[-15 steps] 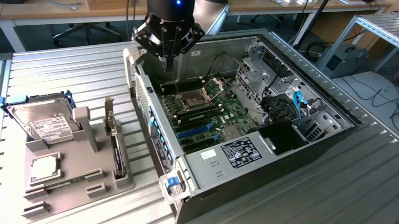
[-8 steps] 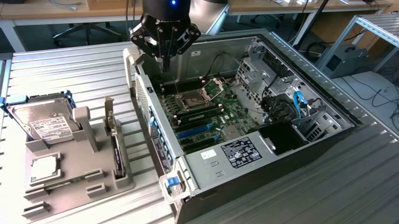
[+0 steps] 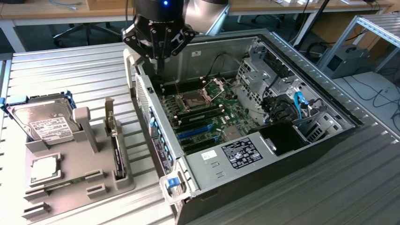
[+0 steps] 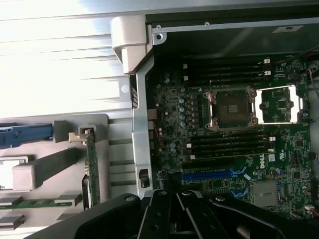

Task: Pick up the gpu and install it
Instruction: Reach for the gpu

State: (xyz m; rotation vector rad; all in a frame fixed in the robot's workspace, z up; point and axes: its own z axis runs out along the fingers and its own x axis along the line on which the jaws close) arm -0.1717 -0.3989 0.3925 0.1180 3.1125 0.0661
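Pick-up not begun: black pincer [image 3: 157,65], shut, empty, above metal computer case [image 3: 145,101]; thin green gpu card [image 3: 116,154] stands left; grasp needs jaws opened.

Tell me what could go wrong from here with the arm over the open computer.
1. The shut tool hangs over the case wall; a descent here might strike it or the exposed processor socket.
2. The gpu stands on edge in the gray holder, untouched; an off-center grasp might tilt or jam it.
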